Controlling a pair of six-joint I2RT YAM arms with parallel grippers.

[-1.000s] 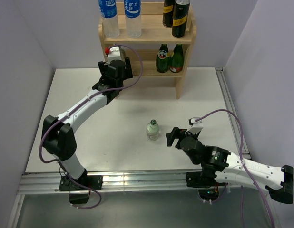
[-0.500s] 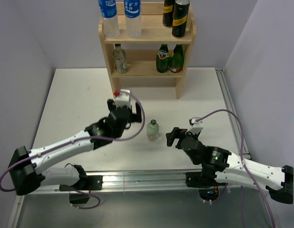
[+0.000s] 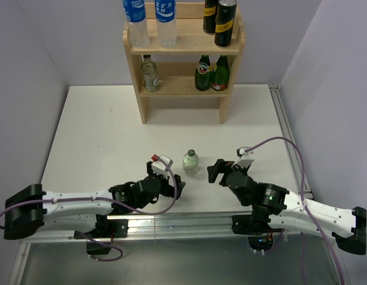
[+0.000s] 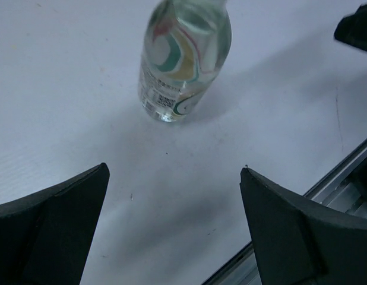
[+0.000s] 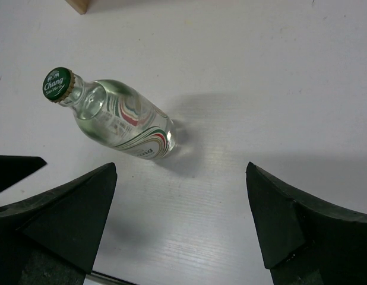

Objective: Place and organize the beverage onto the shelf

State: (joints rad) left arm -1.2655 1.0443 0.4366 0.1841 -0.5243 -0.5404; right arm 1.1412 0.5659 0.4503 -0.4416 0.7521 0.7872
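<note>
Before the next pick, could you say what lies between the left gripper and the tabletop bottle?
Only bare table separates left gripper from bottle, in the left wrist view.

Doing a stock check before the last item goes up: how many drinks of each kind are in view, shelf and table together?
Blue-labelled water bottles: 2
Dark cans with yellow bands: 2
Dark green glass bottles: 2
Short clear bottles: 2
Total: 8

Bare table (image 3: pixel 100 130) all around bottle (image 3: pixel 190 162)

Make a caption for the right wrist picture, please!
Green-capped clear bottle standing on the white table, just ahead of the open right gripper.
</note>
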